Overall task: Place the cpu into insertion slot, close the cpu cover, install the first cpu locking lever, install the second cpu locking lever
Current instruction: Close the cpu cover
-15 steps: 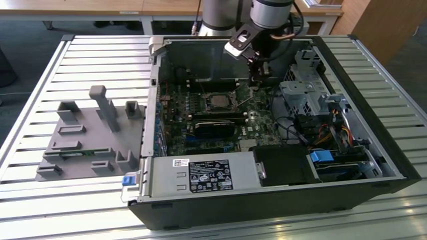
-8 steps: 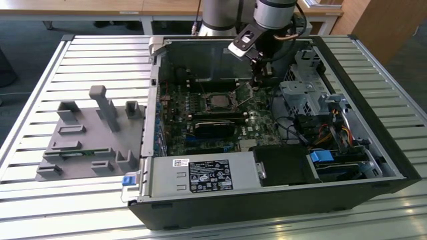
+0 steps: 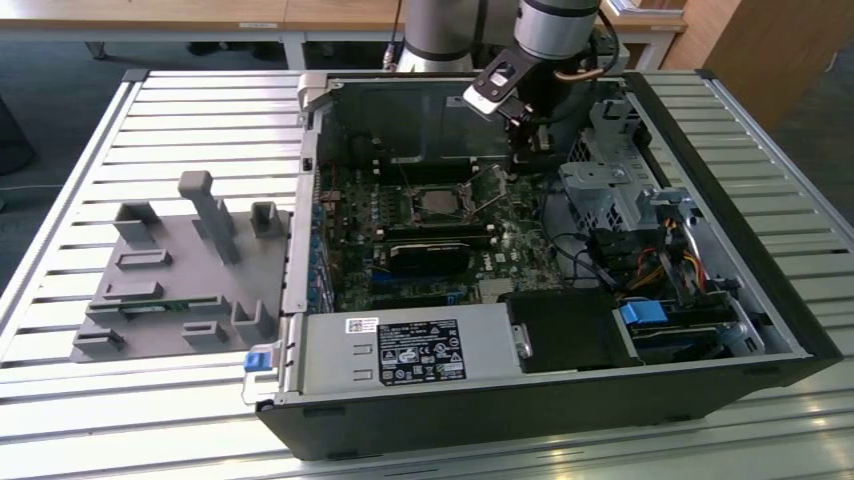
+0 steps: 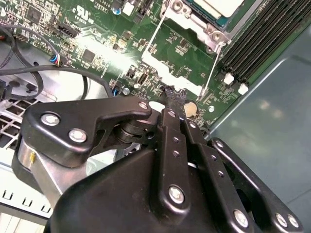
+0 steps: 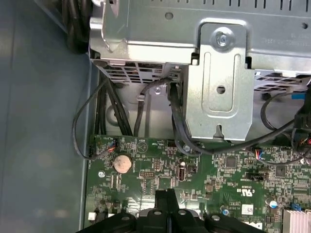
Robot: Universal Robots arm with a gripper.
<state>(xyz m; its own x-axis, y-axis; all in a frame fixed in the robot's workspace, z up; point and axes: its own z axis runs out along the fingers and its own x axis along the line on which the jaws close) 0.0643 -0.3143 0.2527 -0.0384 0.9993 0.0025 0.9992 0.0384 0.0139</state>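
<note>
In the exterior view, the computer case [image 3: 774, 330] lies on its side on the slatted table [image 3: 200, 110], probably so that the board faces up and the arm can come from above. The gripper [image 3: 529, 148] hangs low inside the case, near the insertion slot [image 3: 406, 206] but beside it, toward the exterior view's right.

In the second wrist view, the gripper [image 4: 171, 93] has its fingers pressed together with nothing seen between them. I judge that this makes a thin tip for pushing a wire part. The cpu [image 4: 218, 6] sits in the slot, its pale face up. The cpu cover [image 4: 197, 22] seems to lie around it, but I cannot tell this for sure. A thin wire lever [image 4: 211, 68] runs out from the slot, close to the tip but apart from it.

In the first wrist view, the gripper [image 5: 167, 199] points at the green motherboard [image 5: 218, 170], near the coin battery [image 5: 122, 163] and below the metal drive cage [image 5: 218, 73].
</note>
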